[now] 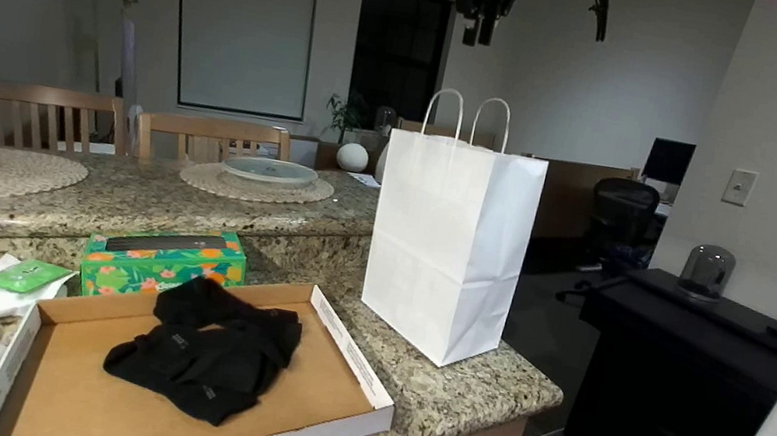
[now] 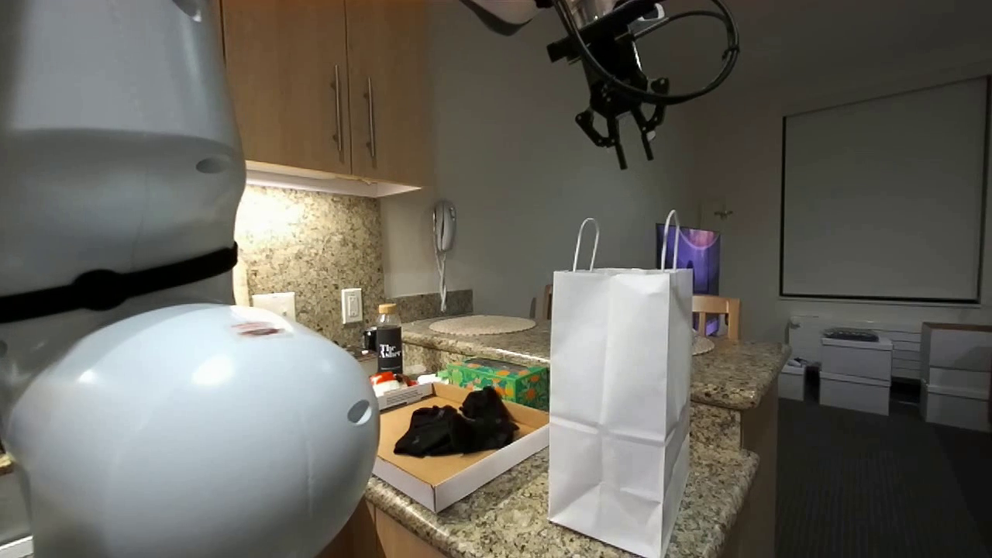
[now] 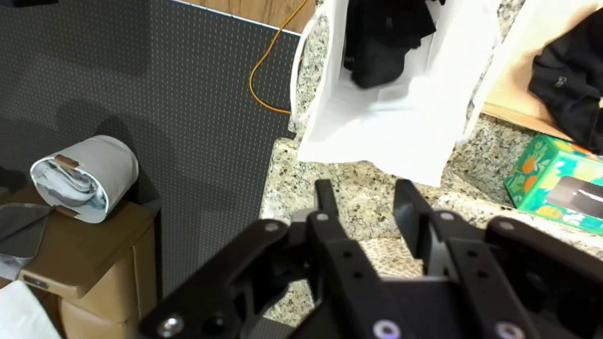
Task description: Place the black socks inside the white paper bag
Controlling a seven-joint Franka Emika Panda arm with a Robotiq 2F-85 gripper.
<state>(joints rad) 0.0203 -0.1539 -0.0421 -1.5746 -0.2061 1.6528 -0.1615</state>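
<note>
**The tool [image 3: 364, 189] stands spread; loading incomplete**

The tool is the nearest item in the wrist view. Its jaws stand apart with a visible gap and pinch nothing.

Progress: Below the tool, the bag [image 1: 443, 243] stands upright on the tabletop [image 1: 437, 400], its mouth facing upward. Done: the bagged socks [image 3: 384, 47] are within the bag walls, lower than the tool. Whether they rest on the bottom of the bag cannot be determined; the edge of the wrist view cuts them off.

Outstanding: the tray socks [image 1: 214, 361] lie in the tray [image 1: 324, 378], below the tool and off to one side of it. The tray sits beside the bag, with a strip of tabletop between them. The task is judged partly complete. At least one further transfer appears to be required; the sock count cannot be read from the heap, so the number of transfers is unknown.

Appearance: Both groups are black and limp. The tray socks form one crumpled heap, folded over itself, with small pale marks too small to read. The bagged socks are bunched and overlapping, slightly blurred at the end nearest the tool's jaws in the wrist view.
</note>
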